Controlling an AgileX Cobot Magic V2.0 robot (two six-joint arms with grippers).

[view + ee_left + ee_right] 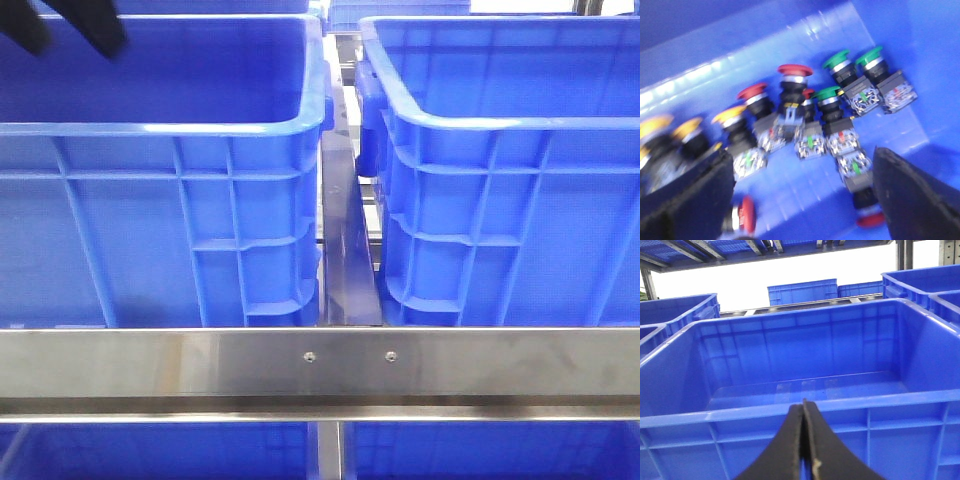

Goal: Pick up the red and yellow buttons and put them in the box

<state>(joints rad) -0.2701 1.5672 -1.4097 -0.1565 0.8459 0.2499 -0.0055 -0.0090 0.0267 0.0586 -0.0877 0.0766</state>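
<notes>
— What is the biggest thing in front of you?

— Two large bright blue plastic crates with ribbed walls and thick rounded rims, side by side behind the steel front rail (350, 362) of the bench. The left-hand crate (160, 230) sits toward the bench's left edge, the right-hand crate (520, 200) toward its right edge, with a narrow gap between them.

— And your arms?

— My left gripper (800, 195) hangs inside a blue bin with its dark fingers (685, 200) spread wide, holding nothing. My right gripper (804, 445) is pressed closed, fingertips touching, nothing between them, pointing at the outer wall of a blue crate whose inside I can see (805, 385).

— Where are the buttons?

— On the bin floor (790, 45) under my left gripper, in a loose cluster. The red mushroom-capped push buttons (795, 75) lie in the middle, the orange-yellow capped buttons (687, 132) just beside them, and green-capped ones (842, 62) next to the bin's corner. Another red one (742, 215) lies close by one of my fingers; the view is blurred, so I cannot tell if it touches.
</notes>
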